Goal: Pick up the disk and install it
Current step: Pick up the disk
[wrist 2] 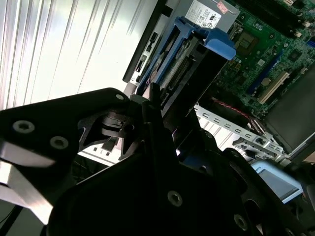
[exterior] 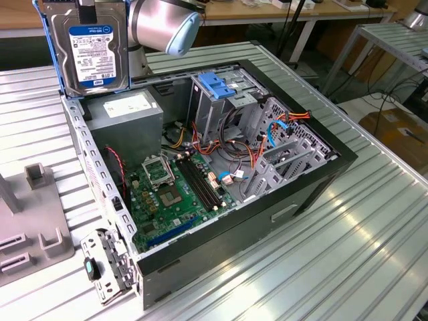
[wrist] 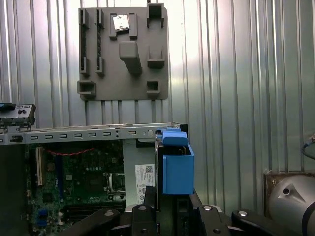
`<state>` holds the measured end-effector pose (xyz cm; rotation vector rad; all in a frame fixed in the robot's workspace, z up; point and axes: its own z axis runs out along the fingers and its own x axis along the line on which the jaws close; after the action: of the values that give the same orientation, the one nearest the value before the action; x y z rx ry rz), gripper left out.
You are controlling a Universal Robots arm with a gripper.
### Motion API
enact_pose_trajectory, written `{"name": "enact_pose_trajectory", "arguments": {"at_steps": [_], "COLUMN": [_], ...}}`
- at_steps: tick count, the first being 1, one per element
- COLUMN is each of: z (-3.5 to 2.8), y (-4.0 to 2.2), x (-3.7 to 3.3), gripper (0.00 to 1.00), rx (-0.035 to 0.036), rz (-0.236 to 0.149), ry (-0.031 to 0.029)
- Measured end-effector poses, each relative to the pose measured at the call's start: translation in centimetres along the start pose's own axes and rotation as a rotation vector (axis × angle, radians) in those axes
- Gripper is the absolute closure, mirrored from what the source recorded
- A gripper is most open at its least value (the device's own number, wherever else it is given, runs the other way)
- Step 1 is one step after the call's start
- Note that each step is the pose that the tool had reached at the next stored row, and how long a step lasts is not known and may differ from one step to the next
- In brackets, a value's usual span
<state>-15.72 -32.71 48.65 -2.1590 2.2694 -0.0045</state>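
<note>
Aloft, the disk [exterior: 93,50] hangs upright, label facing out, over the corner of the open case [exterior: 267,200] next to the grey box [exterior: 127,114]. The end effector [wrist: 170,204] grasps it by its top edge, and its blue rails show in both wrist views. The case lies on the worktop [exterior: 348,267].

The disk [wrist: 177,172] over the open computer [wrist: 88,132]
The tool [wrist: 168,209] holds the disk, blue side showing. Past it are a green board [wrist: 83,172], a grey tray [wrist: 110,69] and the ribbed counter [wrist: 236,73].
</note>
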Motion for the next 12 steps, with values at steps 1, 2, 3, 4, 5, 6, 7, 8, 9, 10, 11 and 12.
{"name": "enact_pose_trajectory", "arguments": {"at_steps": [1, 2, 3, 4, 5, 6, 7, 8, 9, 10, 11, 12], "z": [0.00, 0.00, 0.00, 0.00, 0.00, 0.01, 0.01, 0.01, 0.01, 0.01, 0.02, 0.02], "y": [-0.02, -0.06, -0.11, -0.20, -0.29, -0.51, -0.69, -0.91, -1.17, -1.32, -1.62, -1.83], "x": [0.00, -0.01, -0.01, -0.01, -0.02, -0.03, -0.04, -0.05, -0.06, -0.07, -0.08, -0.09], "gripper": [0.65, 0.65, 0.65, 0.65, 0.65, 0.65, 0.65, 0.65, 0.65, 0.65, 0.65, 0.65], "rx": [0.0000, 0.0000, -0.0001, 0.0000, 0.0000, 0.0000, 0.0000, 0.0000, 0.0000, 0.0001, 0.0000, 0.0000], "rz": [0.000, 0.000, 0.000, 0.000, 0.000, 0.000, 0.000, 0.000, 0.000, 0.000, 0.000, 0.000], "ry": [0.0000, 0.0000, 0.0001, 0.0000, 0.0001, 0.0000, 0.0000, 0.0000, 0.0000, 0.0000, 0.0000, 0.0000]}}
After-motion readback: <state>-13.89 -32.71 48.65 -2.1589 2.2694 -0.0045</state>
